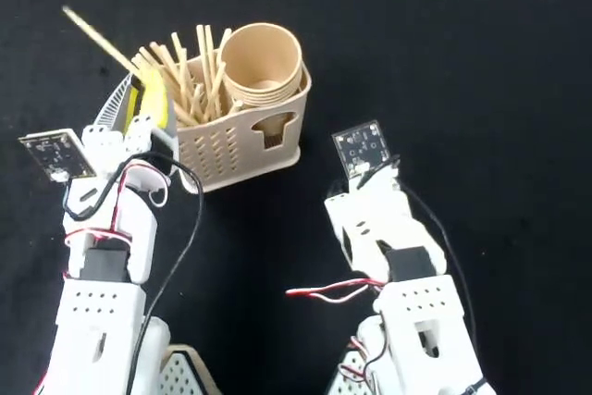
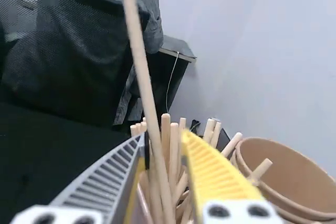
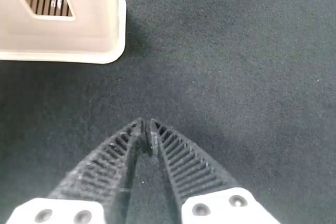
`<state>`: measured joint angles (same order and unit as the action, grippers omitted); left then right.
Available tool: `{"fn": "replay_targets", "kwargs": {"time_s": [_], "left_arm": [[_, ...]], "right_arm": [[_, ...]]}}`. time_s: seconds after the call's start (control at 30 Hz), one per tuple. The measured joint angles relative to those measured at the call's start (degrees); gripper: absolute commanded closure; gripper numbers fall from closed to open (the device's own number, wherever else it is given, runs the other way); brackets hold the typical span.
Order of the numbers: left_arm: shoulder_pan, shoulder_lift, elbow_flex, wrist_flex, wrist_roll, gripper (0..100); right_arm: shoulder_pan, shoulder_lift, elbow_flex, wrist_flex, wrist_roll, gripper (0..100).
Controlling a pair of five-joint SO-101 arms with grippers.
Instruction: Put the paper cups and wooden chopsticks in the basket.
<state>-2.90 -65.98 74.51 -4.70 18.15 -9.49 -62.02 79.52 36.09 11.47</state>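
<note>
Beige basket [image 1: 242,145] on black table [image 1: 481,90]

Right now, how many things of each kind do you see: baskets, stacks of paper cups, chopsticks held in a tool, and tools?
Basket: 1
Stack of paper cups: 1
Held chopsticks: 0
Tools, counting the right tool too: 2
Total: 4
The bundled chopsticks standing in the basket overlap too much to count.
</note>
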Motion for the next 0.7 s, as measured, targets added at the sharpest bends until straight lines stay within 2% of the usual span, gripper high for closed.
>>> {"fn": "replay_targets", "kwargs": {"time_s": [0.17, 0.33, 0.47, 0.57, 0.7], "left_arm": [[-0.09, -0.7, -0.44, 5.01, -0.44, 82], [-0.44, -6.77, -4.22, 17.05, -0.44, 83], [-8.0, -14.77, -9.58, 30.86, -0.44, 83], [-17.76, -17.93, -15.82, 42.55, -0.62, 83], [-25.76, -17.76, -19.16, 51.96, -7.91, 83]], "right_arm": [[0.0, 0.0, 0.0, 0.0, 0.0, 98.4], [0.0, 0.0, 0.0, 0.0, 0.0, 98.4], [0.0, 0.0, 0.0, 0.0, 0.0, 98.4], [0.0, 0.0, 0.0, 0.0, 0.0, 98.4], [0.0, 0.0, 0.0, 0.0, 0.0, 98.4]]}}
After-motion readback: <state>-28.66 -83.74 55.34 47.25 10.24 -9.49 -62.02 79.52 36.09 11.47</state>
